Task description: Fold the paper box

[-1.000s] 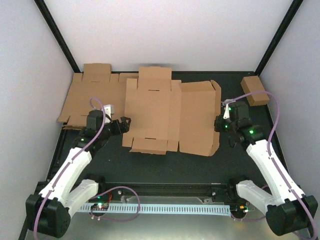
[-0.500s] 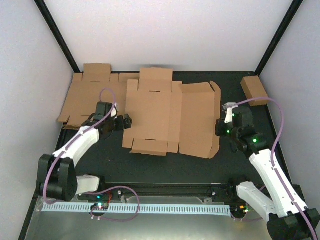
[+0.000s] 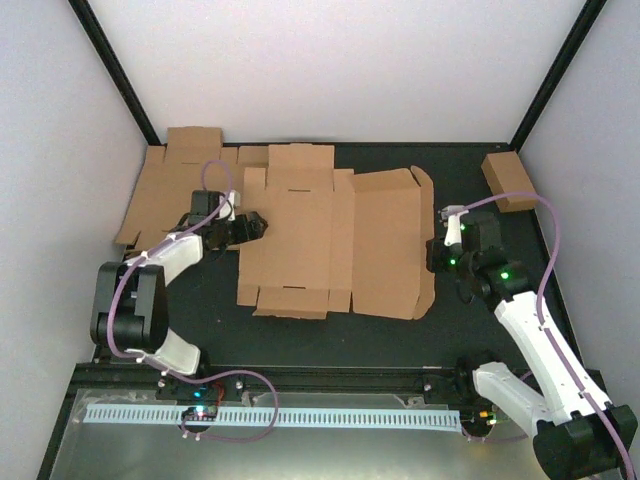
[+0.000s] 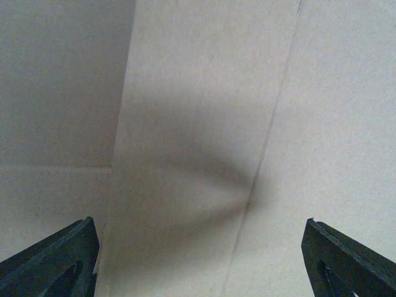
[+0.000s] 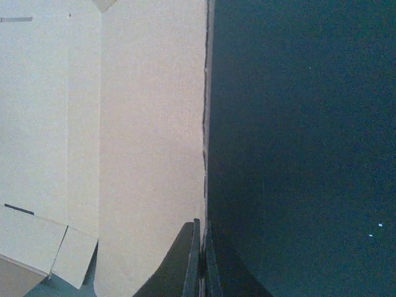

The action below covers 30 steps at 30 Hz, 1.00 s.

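Brown corrugated cardboard, the paper box [image 3: 330,235] lies unfolded and largely flat on the black table [image 3: 330,340], its long axis running left to right between your arms. Your left gripper [image 3: 252,224] stands wide open and empty over the box's left edge. The right gripper [image 3: 434,256] is closed at its right edge; whether it pinches the flap cannot be told. Another cardboard sheet [image 3: 165,195] crowds the left, and a small closed box [image 3: 510,180] sits well apart at rear right.

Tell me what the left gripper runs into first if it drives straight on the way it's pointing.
The paper box. Cardboard fills the wrist view straight ahead between the open fingers, and from above the left gripper sits at the box's left edge. How near is unclear.
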{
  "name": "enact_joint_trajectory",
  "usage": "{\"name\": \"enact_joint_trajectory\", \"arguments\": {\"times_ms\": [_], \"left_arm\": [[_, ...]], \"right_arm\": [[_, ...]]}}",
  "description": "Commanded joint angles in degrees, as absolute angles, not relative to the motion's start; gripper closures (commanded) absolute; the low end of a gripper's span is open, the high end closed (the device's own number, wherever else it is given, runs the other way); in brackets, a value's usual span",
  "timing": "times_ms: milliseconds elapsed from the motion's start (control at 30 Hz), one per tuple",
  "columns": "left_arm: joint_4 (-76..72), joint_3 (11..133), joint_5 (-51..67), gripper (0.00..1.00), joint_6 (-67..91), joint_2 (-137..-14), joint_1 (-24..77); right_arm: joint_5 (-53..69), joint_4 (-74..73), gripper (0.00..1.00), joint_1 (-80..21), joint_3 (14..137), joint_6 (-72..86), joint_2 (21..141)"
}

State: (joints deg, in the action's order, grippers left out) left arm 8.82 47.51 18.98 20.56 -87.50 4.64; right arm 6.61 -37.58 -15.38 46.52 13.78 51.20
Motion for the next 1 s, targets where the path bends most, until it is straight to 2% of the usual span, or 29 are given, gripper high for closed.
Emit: {"name": "enact_joint_trajectory", "arguments": {"times_ms": [0, 167, 367, 567, 633, 800, 967], "left_arm": [[3.8, 48.8, 29.1, 0.11, 20.4, -88.9, 2.4], [3.6, 46.0, 33.1, 0.41, 21.2, -84.7, 2.3], [6.7, 43.8, 34.0, 0.68, 20.0, -78.6, 2.5], [11.8, 45.0, 35.2, 0.83, 19.1, -77.3, 2.4], [13.2, 45.1, 35.3, 0.83, 19.1, -76.3, 2.4], [15.2, 45.1, 40.4, 0.74, 19.5, -76.3, 2.5], [17.8, 45.4, 39.0, 0.77, 18.6, -76.8, 2.4]], "right_arm": [[7.6, -36.7, 0.96, -15.5, 48.0, 13.0, 51.3], [6.0, -37.2, 0.96, -15.5, 48.7, 13.6, 52.3], [6.2, -35.7, 0.96, -15.5, 48.8, 14.6, 53.2], [7.2, -34.4, 0.96, -15.5, 48.3, 15.5, 53.3], [7.5, -34.3, 0.96, -15.5, 47.9, 15.7, 53.3], [9.1, -32.4, 0.96, -15.5, 46.0, 16.9, 52.8], [9.6, -31.9, 0.96, -15.5, 45.5, 17.1, 53.1]]}}
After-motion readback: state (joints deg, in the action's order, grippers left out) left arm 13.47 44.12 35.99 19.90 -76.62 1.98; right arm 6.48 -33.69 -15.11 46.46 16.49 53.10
